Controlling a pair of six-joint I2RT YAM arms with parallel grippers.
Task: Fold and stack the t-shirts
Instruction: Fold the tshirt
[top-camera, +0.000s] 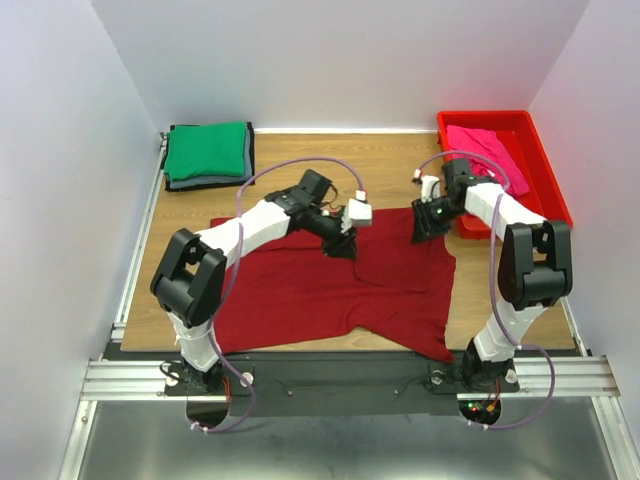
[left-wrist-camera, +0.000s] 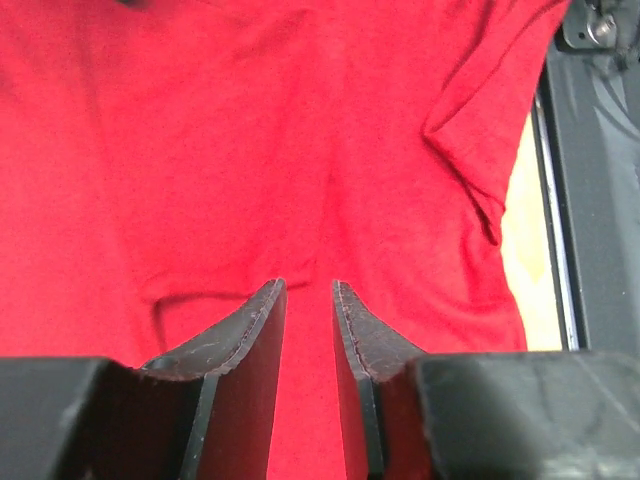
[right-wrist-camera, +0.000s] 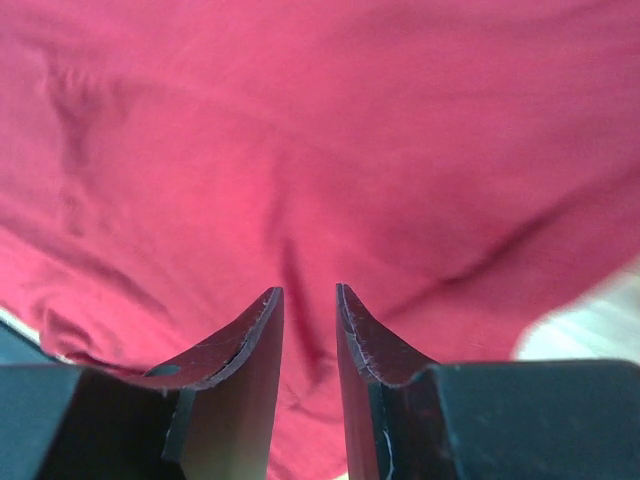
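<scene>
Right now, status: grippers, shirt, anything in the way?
Left gripper and right gripper low over maroon t-shirt, jaws slightly apart. Shirt spread out, not yet folded. Nothing else on it; green t-shirt back left, pink t-shirt in tray.

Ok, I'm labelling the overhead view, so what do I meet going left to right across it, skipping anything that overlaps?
Folded green shirt → left tool → right tool → pink shirt, lying in the red tray.
</scene>
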